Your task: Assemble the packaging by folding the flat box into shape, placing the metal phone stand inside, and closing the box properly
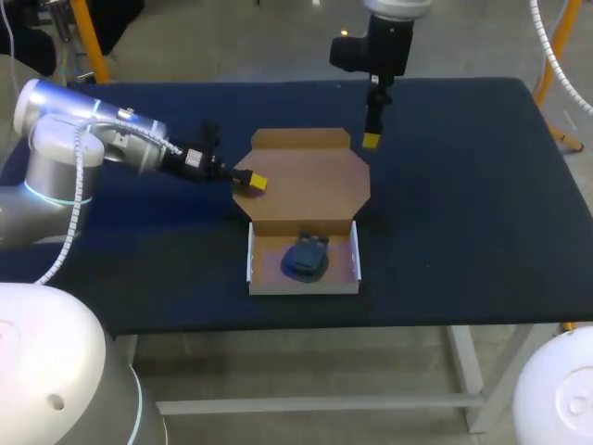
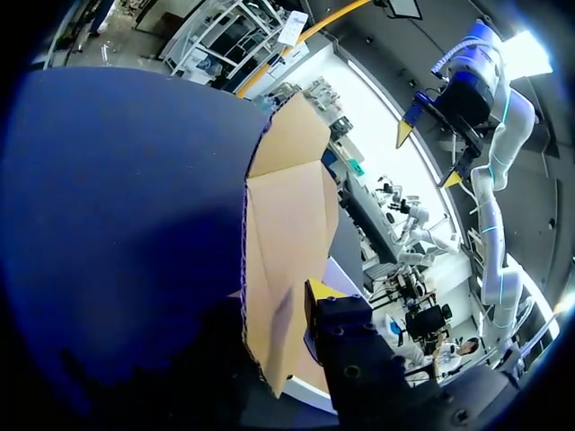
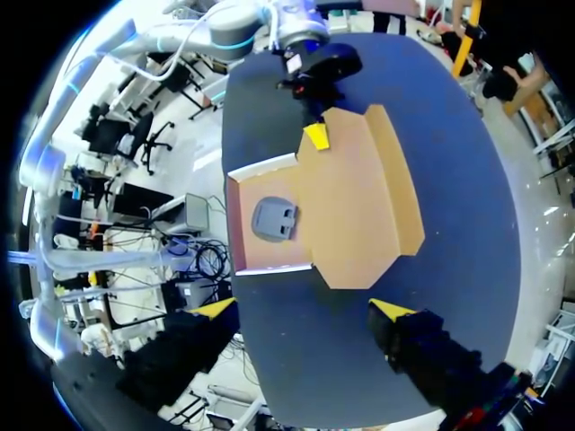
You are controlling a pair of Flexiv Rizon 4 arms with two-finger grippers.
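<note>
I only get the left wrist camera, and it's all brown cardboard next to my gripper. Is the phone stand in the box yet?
Observer: Yes. The phone stand lies inside the tray.
Operator: Is the lid shut over it?
Observer: No. The lid lies open behind the tray, not folded over.
Operator: Which bit of the lid am I at?
Observer: The left gripper is at the lid's left edge.
</note>
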